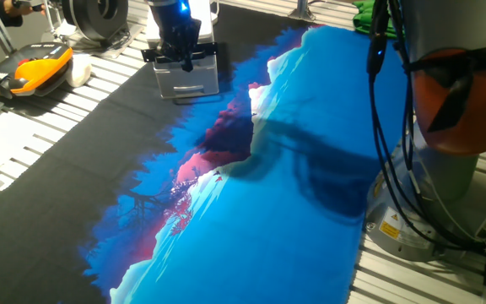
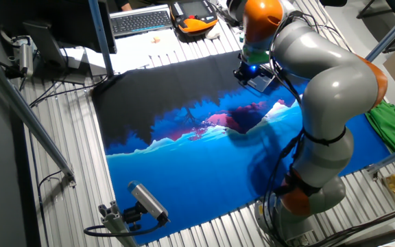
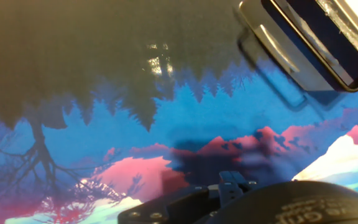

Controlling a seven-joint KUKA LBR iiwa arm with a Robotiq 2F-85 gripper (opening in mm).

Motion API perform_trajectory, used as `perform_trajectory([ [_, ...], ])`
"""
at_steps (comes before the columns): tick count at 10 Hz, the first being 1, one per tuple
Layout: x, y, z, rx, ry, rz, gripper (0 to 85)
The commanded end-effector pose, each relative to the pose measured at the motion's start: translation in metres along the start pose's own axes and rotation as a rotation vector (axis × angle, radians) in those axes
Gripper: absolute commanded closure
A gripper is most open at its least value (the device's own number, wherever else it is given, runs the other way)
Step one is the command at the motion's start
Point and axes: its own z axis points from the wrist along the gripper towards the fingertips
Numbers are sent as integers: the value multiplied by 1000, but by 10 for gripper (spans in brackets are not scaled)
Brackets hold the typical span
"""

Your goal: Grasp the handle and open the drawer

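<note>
Evidently the approach is in hand: the gripper [image 1: 184, 57] hangs just above the small white cabinet [image 1: 189, 81], at the handle [image 1: 191, 89] on the drawer [image 3: 308, 46], though its jaws are clenched, so next comes opening them before closing squarely on that bar.

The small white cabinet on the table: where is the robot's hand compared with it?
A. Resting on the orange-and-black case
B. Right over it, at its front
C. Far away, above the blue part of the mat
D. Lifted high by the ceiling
B: in one fixed view the gripper sits directly above the white cabinet, down at its front, well away from the orange-and-black case.
</note>
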Motion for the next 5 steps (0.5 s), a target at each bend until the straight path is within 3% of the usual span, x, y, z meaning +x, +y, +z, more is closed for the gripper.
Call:
perform_trajectory([
  [1, 0, 1, 0, -5, 18, 11, 850],
  [2, -1, 1, 1, -27, 21, 10, 850],
  [3, -1, 1, 1, -27, 23, -10, 850],
  [4, -1, 1, 1, -62, 32, -10, 850],
  [5, -1, 1, 1, -64, 28, -10, 850],
])
